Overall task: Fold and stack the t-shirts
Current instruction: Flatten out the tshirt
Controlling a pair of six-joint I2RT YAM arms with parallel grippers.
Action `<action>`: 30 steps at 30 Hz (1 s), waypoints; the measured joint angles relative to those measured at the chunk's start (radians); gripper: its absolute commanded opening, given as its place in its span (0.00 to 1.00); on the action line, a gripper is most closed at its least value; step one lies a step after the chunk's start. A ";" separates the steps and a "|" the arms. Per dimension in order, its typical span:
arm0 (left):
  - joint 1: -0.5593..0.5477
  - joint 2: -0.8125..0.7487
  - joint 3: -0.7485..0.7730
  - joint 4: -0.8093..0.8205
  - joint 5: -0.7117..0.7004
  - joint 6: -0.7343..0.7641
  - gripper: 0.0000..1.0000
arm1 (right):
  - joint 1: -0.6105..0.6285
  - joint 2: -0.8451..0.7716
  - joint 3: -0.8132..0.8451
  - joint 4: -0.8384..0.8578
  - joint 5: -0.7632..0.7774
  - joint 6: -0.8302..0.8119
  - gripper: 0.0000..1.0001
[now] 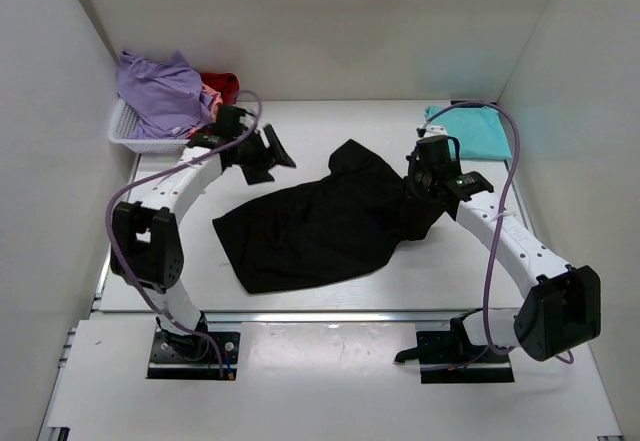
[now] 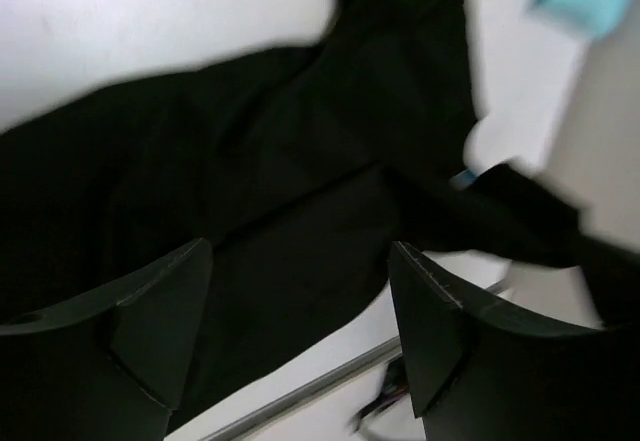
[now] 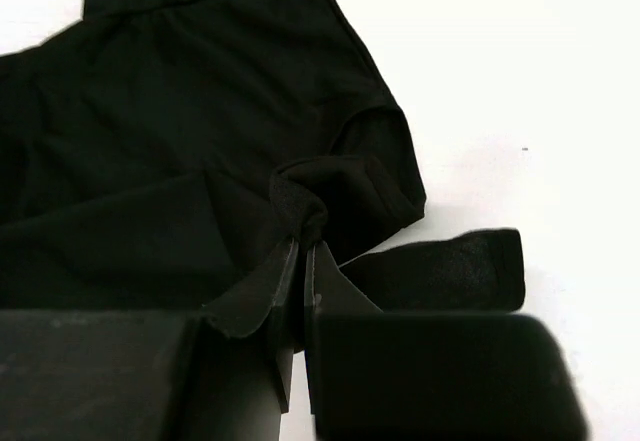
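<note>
the black t-shirt [image 1: 320, 226] lies rumpled mid-table [image 1: 300, 121], its sleeves hard to pick out. the right hand [image 3: 303, 249] pinches a bunched fold at its edge. the left hand [image 2: 300, 256] hangs wide and empty above it, in a blurred view. the lavender t-shirt [image 1: 160, 91] hides most of the basket [image 1: 125, 135].

No readable text, labels or numbers in any view.
</note>
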 measured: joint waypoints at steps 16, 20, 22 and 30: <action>-0.202 0.257 -0.030 -0.244 -0.319 0.258 0.85 | -0.076 -0.097 -0.105 0.018 -0.038 0.004 0.00; -0.250 0.298 0.017 -0.262 -0.385 0.280 0.69 | -0.102 -0.120 -0.118 0.011 -0.043 0.004 0.00; -0.273 0.317 0.033 -0.272 -0.418 0.291 0.28 | -0.115 -0.129 -0.125 0.002 -0.046 0.004 0.00; -0.271 0.456 0.293 -0.352 -0.448 0.334 0.00 | -0.130 -0.151 -0.145 -0.042 -0.075 0.002 0.00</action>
